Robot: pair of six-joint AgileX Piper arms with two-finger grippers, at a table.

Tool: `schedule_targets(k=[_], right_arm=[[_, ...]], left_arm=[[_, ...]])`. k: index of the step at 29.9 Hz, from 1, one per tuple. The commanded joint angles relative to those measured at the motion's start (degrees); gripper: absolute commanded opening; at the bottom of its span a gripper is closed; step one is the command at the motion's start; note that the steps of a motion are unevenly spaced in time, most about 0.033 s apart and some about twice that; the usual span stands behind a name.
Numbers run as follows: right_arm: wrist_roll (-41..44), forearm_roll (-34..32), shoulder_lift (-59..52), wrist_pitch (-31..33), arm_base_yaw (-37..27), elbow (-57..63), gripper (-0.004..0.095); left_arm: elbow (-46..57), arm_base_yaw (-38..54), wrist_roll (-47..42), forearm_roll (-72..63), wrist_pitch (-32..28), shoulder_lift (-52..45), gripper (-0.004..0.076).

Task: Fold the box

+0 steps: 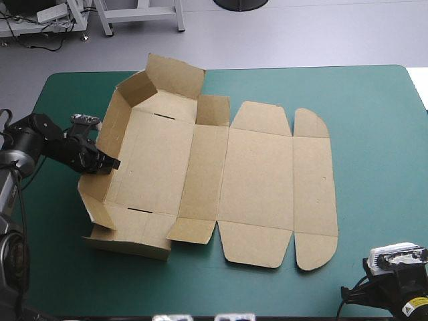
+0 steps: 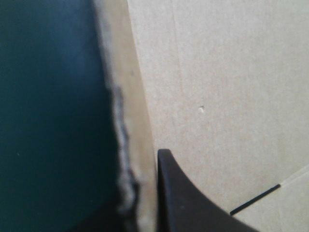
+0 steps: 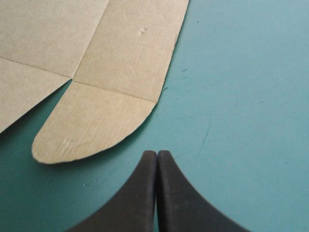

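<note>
Pinching the raised left wall (image 1: 112, 130) of the brown box (image 1: 257, 174) between its black fingers (image 2: 186, 203), the left gripper (image 1: 101, 160) stood at the sheet's left side, the rest of it lay flat across the teal-green cover (image 1: 374, 134), and the right gripper (image 3: 157, 154), clenched empty, sat just short of a rounded flap (image 3: 91, 125).

brown box (image 1: 221, 180) lies mostly flat, its left walls raised.
</note>
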Motion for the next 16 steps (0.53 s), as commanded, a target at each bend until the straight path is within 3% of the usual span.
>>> schedule_targets(k=[1, 16], right_arm=[[-0.17, 0.23, 0.95, -3.03, -0.05, -1.45, -0.0024], [-0.17, 0.23, 0.95, -3.23, -0.05, -1.45, -0.0024]], left_arm=[[-5.1, -4.14, -0.43, -1.04, -0.11, -6.19, -0.0006], [-7.66, -21.95, -0.61, 14.06, -2.4, -21.4, -0.0006]])
